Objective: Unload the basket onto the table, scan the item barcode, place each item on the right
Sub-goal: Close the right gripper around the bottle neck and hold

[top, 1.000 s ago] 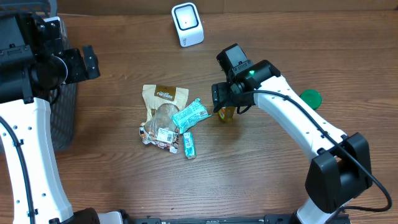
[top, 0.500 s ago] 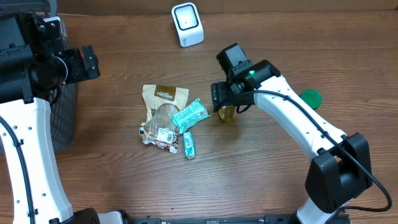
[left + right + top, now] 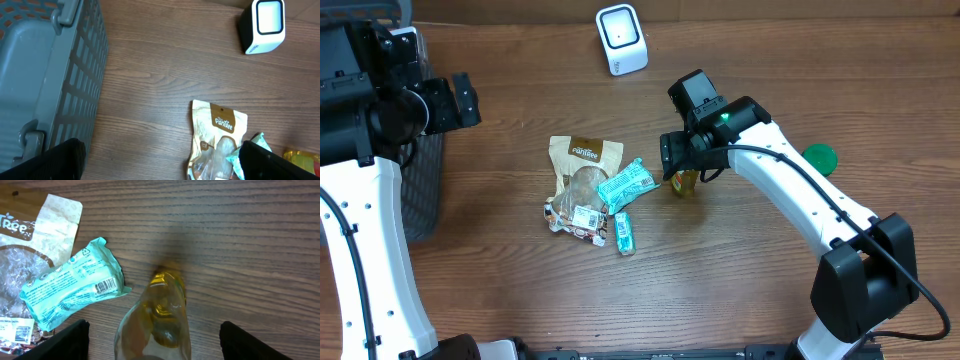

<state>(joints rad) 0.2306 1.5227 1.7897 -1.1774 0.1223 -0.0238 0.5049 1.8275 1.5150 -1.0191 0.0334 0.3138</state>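
The step in hand is the pick-up. The right hand (image 3: 687,166) hangs over a yellow bottle (image 3: 161,314) near the middle of the table (image 3: 720,300), its fingers spread to either side. In the right wrist view both fingers are clear of the bottle's sides, so the hand is released and grasping nothing. The bottle seems to stand upright, though the steep angle makes that uncertain. No barcode shows on it from here.

At 9 o'clock from the bottle lies a loose heap of packets. The teal packet (image 3: 75,287) is nearest, just beside the bottle, with its printed barcode facing up. A brown pouch (image 3: 584,158) lies beyond it. The scanner (image 3: 621,38) stands well apart at about 11 o'clock from the bottle, near the table's far edge. A green lid (image 3: 818,157) lies at about 3 o'clock.

The left hand (image 3: 466,100) is also released and empty, held above the grey basket (image 3: 45,75) at the table's 9 o'clock side, and it takes no part in this step.

The next move probably calls for the right hand to sink a little and clench evenly on the bottle's sides. Its 9 o'clock finger would need to stay off the teal packet. After that come a lift and a carry toward 11 o'clock, turning the bottle until its label faces the scanner's window. A smooth, rounded bottle may slip or twist if gripped too high.
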